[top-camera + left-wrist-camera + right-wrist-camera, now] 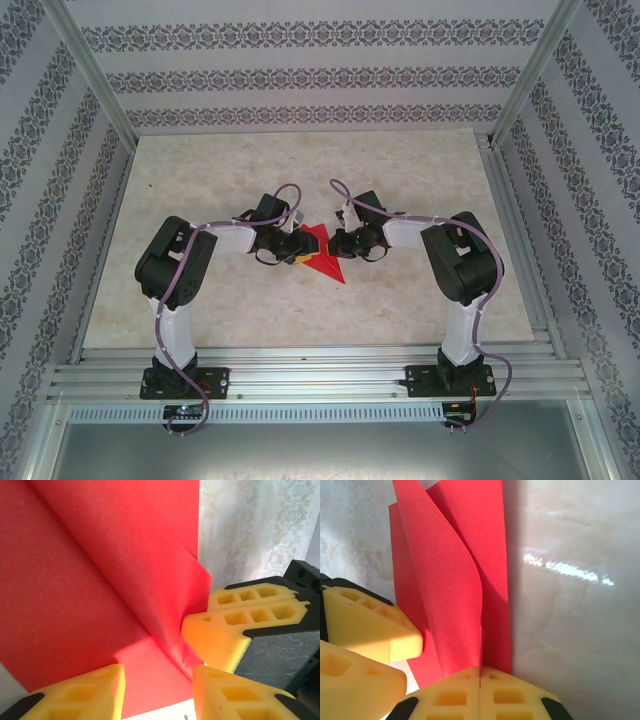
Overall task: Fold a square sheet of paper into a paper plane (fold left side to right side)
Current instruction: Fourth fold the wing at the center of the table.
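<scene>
Spanning the cell floor is a pale marbled table, with patterned walls round it. Left arm and right arm are both bent inward, wrists meeting near the table centre.

The paper plane lies there between the two grippers. It is red and rests on the table, its point aimed toward the near right. It is not fully flat: one flap is lifted off the lower layer and curls up along a crease, seen in both wrist views.

Right gripper is closed. Its two yellow fingers are pressed together, with the raised flap's edge pinched in the seam between them.

Left gripper is partly open, its yellow fingers apart. Red paper lies under the gap and nothing is clamped. Its tips sit just beside the right gripper's, at the foot of the lifted flap.

In the right wrist view the left fingers show at the left. One tip touches the paper's lower layer; cannot tell how firmly.
</scene>
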Controlling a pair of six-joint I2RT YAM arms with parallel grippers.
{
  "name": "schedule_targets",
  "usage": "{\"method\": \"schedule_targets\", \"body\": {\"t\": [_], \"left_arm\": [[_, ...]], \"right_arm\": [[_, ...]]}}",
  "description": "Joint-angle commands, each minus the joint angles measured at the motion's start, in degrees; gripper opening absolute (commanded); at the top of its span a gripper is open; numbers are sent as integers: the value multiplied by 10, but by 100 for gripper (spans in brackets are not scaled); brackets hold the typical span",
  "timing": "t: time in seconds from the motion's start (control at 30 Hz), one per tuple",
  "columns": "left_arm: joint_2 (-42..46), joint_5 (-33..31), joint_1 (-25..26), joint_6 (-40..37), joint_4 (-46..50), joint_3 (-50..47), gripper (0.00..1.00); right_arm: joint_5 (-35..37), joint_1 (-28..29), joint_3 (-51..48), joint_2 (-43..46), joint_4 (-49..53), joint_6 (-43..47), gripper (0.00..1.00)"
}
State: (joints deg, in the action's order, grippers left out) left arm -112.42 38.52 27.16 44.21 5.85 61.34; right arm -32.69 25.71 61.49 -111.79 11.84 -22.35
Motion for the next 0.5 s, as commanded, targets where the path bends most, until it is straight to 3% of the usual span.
{"method": "schedule_targets", "body": {"t": [0.0,0.47], "left_arm": [[-54,-81,13,-32,7,-19,41],[-58,-83,14,-30,6,-21,42]], "right_arm": [[27,-6,10,-19,13,16,4],[9,-8,-1,9,-9,0,4]]}}
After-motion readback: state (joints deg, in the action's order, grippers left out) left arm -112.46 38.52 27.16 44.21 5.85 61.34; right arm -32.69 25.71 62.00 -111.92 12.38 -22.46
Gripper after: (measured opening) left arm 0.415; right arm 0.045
